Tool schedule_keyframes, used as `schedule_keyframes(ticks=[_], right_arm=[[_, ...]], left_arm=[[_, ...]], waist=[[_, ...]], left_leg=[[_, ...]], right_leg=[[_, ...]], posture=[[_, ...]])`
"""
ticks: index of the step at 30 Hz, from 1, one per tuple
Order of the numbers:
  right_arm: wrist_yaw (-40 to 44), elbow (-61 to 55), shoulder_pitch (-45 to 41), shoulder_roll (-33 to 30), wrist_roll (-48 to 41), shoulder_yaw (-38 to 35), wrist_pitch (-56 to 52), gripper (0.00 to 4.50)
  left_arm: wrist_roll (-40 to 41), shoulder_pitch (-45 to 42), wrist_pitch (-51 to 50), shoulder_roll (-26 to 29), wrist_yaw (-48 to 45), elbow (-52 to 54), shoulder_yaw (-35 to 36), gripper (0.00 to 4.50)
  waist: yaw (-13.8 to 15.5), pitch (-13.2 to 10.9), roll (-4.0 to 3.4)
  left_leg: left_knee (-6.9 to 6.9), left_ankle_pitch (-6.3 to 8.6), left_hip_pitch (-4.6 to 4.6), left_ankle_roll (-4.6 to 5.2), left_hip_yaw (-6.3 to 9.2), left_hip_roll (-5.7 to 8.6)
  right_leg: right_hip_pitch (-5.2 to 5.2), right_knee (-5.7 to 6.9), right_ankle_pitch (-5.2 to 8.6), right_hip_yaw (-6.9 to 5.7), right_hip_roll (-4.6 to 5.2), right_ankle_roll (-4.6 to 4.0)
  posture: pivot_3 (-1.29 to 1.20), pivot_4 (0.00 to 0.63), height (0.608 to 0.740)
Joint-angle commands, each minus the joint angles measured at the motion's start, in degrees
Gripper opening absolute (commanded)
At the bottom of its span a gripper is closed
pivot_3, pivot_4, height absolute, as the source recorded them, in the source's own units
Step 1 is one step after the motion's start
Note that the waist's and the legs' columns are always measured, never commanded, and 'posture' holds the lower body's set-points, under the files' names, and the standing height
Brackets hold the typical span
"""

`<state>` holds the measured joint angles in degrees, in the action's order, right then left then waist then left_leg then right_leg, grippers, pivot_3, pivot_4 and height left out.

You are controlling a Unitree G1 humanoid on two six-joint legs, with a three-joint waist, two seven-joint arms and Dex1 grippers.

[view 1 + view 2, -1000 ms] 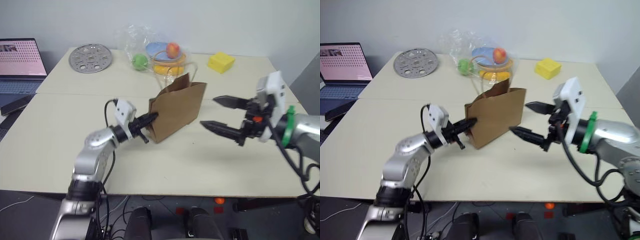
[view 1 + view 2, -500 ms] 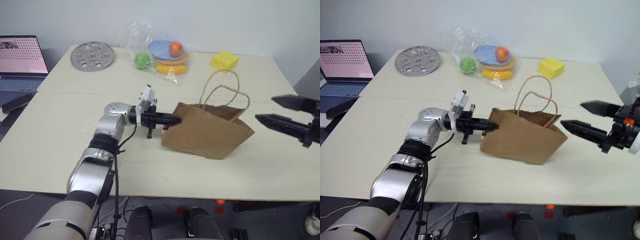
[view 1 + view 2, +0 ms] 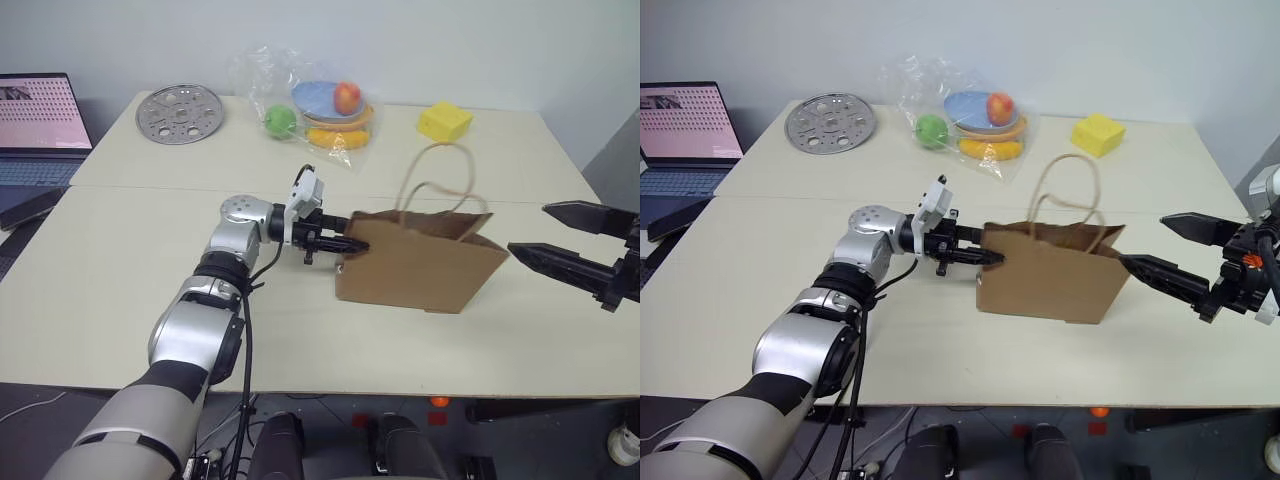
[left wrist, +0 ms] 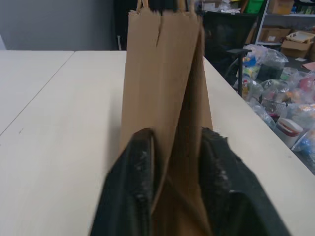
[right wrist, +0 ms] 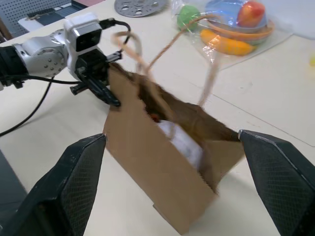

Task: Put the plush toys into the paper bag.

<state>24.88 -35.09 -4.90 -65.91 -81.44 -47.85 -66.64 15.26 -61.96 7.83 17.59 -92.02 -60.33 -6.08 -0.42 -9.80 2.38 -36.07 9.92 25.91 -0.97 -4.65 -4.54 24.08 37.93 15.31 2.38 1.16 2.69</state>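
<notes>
Your paper bag (image 3: 420,268), held by the left claw a second ago, now stands upright mid-table (image 3: 120,260), and a white toy (image 5: 178,140) shows inside its mouth. The left claw (image 3: 345,243) has slackened, its fingers straddling the bag's side fold. The right claw (image 3: 570,242) has drawn back, spread wide and empty. Judged complete or nearly so.

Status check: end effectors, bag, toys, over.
Left end effector at paper bag's side edge, fingers either side of it. Right end effector open, off the bag. Something white inside, bag upright. Nothing in the way.
</notes>
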Motion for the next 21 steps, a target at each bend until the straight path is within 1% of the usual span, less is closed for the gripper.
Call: schedule_keyframes(ticks=[1,4,6,7,9,11,13,15,17,19,21], right_arm=[[2.3,1.1,0.6,-0.8,2.2,-1.1,2.0,4.5],[6.0,4.2,3.5,0.5,9.5,-0.9,4.7,4.5],[8.5,6.2,7.0,1.7,15.8,-2.4,7.5,4.5],[9.0,7.6,8.4,2.7,19.4,-2.9,10.0,4.5],[10.1,9.7,10.8,4.5,25.2,-3.0,14.1,4.5],[11.8,10.9,12.5,5.6,29.0,-2.7,16.9,4.5],[10.9,12.9,13.9,8.5,36.4,0.3,23.8,4.5],[8.0,15.0,13.2,13.2,42.6,5.6,30.1,4.5],[6.5,16.0,11.1,18.1,46.6,12.3,34.6,4.5],[5.0,18.5,7.7,22.3,49.3,17.4,37.3,4.5],[4.1,18.7,5.5,24.6,51.0,20.5,38.0,4.5]], left_arm=[[1.1,0.1,-1.2,0.3,-0.5,3.5,0.1,2.81],[0.3,0.8,-2.8,5.2,2.6,5.5,3.3,3.71],[1.2,2.0,-7.6,8.5,4.8,10.1,5.0,4.38],[1.0,3.2,-9.8,10.0,7.6,13.6,5.5,4.47],[-0.2,6.1,-14.1,12.4,12.9,20.7,6.0,4.47],[-1.1,8.8,-18.2,14.0,16.8,27.0,5.9,4.47],[-0.9,12.7,-22.8,16.0,20.9,35.9,6.8,4.47],[-0.8,18.0,-25.5,16.3,27.5,46.5,8.8,4.47],[-1.8,22.8,-27.5,16.2,33.1,52.9,9.6,4.47],[-0.8,27.3,-31.0,16.3,35.3,57.9,9.4,4.47],[0.5,30.1,-32.7,17.2,35.5,60.6,9.9,4.47]], waist=[[0.0,0.0,0.0],[0.0,0.0,0.0],[-0.5,0.0,0.0],[-0.6,0.0,0.0],[-0.6,0.0,-0.04],[-0.5,0.0,-0.08],[-0.5,0.1,-0.08],[-0.6,0.1,-0.06],[-0.8,0.1,-0.06],[-1.3,0.1,-0.18],[-1.5,0.1,-0.32]], left_leg=[[-0.01,0.0,0.0,0.0,0.01,0.0],[-0.04,0.0,-0.01,0.0,0.01,0.0],[-0.03,0.0,-0.01,0.0,-0.01,-0.01],[-0.03,0.0,-0.01,0.0,0.02,-0.02],[-0.02,0.0,-0.02,0.0,0.02,-0.02],[-0.03,0.0,-0.04,0.0,0.02,-0.02],[-0.04,-0.01,-0.05,-0.01,0.02,-0.01],[-0.07,-0.01,-0.08,-0.01,0.01,-0.02],[-0.11,-0.01,-0.1,-0.02,-0.02,-0.04],[-0.17,-0.02,-0.16,-0.03,-0.05,-0.04],[-0.18,-0.04,-0.25,-0.02,-0.09,-0.01]], right_leg=[[-0.01,0.01,0.0,-0.01,0.0,0.0],[-0.01,0.03,0.0,-0.01,0.0,0.0],[0.0,0.03,-0.01,0.02,-0.02,0.01],[0.0,0.04,0.0,0.0,-0.03,0.01],[0.0,0.07,0.0,-0.01,-0.03,0.03],[-0.02,0.09,0.02,-0.01,-0.02,0.05],[-0.03,0.11,0.02,-0.02,-0.02,0.06],[-0.06,0.09,0.0,-0.02,-0.02,0.09],[-0.07,0.11,-0.03,0.02,-0.02,0.14],[-0.09,0.18,-0.06,0.07,-0.02,0.16],[-0.08,0.2,-0.14,0.19,-0.02,0.17]], posture=[[0.0,0.15,0.74],[0.0,0.15,0.74],[0.0,0.15,0.74],[0.0,0.15,0.74],[0.0,0.15,0.74],[0.0,0.15,0.74],[0.0,0.15,0.74],[0.0,0.15,0.74],[0.0,0.15,0.74],[0.0,0.15,0.74],[0.0,0.15,0.74]])
